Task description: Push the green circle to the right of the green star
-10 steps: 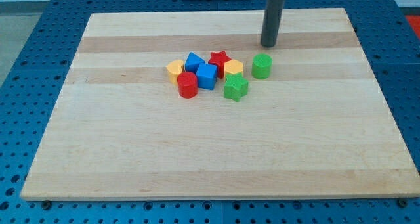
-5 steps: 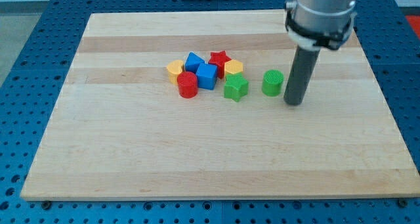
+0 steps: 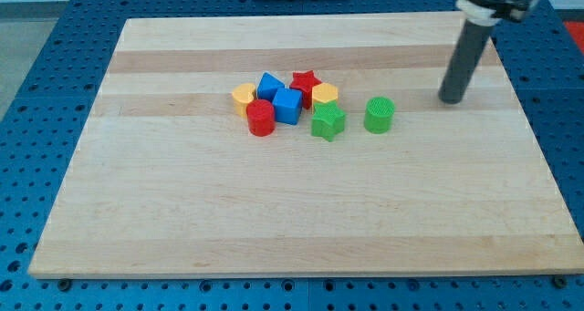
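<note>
The green circle (image 3: 380,114) stands on the wooden board (image 3: 292,211), just to the view's right of the green star (image 3: 328,121), with a small gap between them. My tip (image 3: 451,100) rests on the board to the view's right of the green circle and slightly higher in the view, well apart from it and touching no block.
A tight cluster lies to the left of the green star: a yellow block (image 3: 325,94), a red star (image 3: 306,80), two blue blocks (image 3: 287,105) (image 3: 269,84), a red cylinder (image 3: 261,118) and a yellow heart (image 3: 242,97). The board's right edge is near my tip.
The green circle went down and right from beside the yellow block to the right of the green star. My tip swung round its right side, then drew back up and right.
</note>
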